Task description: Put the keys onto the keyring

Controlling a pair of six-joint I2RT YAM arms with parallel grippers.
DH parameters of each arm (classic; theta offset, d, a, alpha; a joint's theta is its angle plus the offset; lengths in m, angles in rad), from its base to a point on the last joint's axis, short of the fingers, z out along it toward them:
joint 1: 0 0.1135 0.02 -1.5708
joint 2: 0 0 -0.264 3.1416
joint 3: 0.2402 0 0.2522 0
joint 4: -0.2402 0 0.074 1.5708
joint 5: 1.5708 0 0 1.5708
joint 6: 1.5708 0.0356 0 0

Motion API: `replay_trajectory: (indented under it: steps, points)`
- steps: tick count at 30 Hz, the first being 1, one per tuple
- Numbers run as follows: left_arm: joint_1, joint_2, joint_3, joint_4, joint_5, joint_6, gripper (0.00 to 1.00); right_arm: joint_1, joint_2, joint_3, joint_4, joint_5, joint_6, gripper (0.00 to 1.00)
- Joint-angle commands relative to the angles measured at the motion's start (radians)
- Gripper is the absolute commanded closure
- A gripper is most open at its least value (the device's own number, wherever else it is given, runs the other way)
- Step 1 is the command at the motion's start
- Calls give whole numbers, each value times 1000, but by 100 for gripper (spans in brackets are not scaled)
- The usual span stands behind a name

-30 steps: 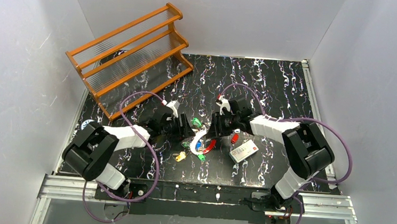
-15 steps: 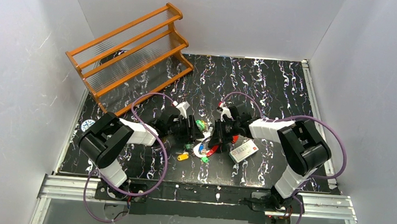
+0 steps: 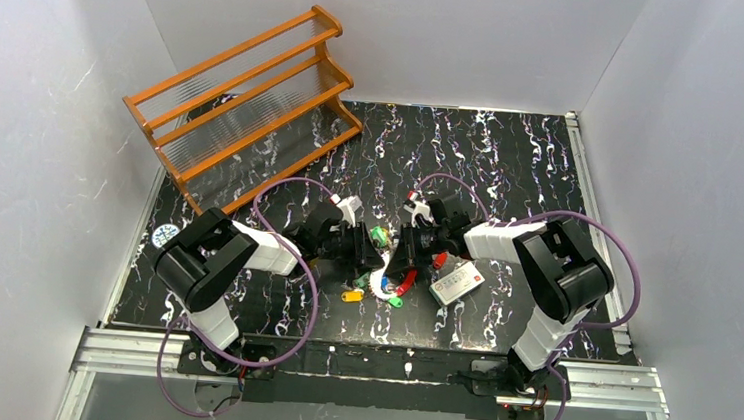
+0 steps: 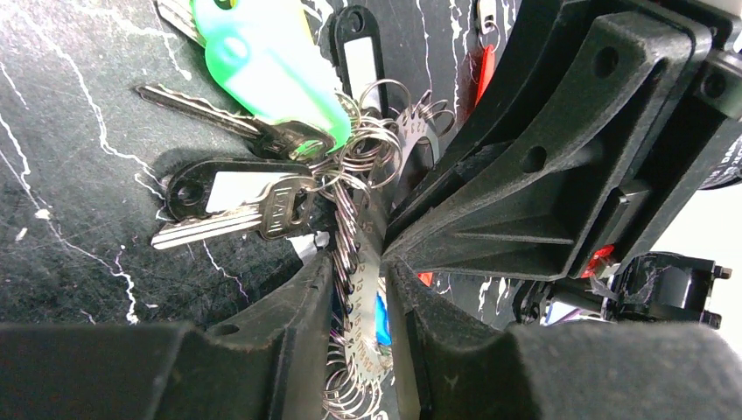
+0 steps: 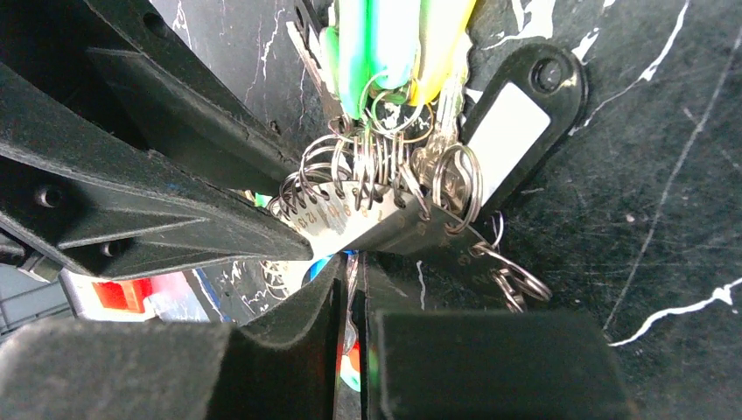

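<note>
Centre-scene, right gripper clamps the keyring band edge-on, left gripper is still closing around it; keys bunch just beyond the fingertips, several seemingly hung; step looks like steadying the ring; next likely needs one claw freed for the loose yellow key near-left.

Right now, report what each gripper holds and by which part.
Right gripper holds the thin whitish-silver keyring loop by its flat numbered band: left gripper holds nothing yet, still closing around another stretch.

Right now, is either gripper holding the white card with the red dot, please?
No, the white card lies flat on the table, with nothing gripping it.
</note>
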Motion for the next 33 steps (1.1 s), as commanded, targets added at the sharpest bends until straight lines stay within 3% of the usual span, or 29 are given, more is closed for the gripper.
replay_trajectory:
  steps: [1,9,17,22,29,33]
  points:
    - [-20,-8,28,51,47,-15,74,4,26,9,66,10,5,81]
    - [-20,-85,14,58,37,-18,76,4,13,32,163,-94,33,80]
    - [-20,-207,-7,-12,-6,-5,86,18,15,93,219,-188,59,79]
    - [-20,-294,66,-287,-108,117,100,42,2,152,205,-196,57,78]
    - [-20,-442,223,-747,-446,306,100,42,-53,198,106,-113,-13,72]
    - [-22,-472,301,-945,-658,376,100,36,-96,191,59,-32,-51,63]
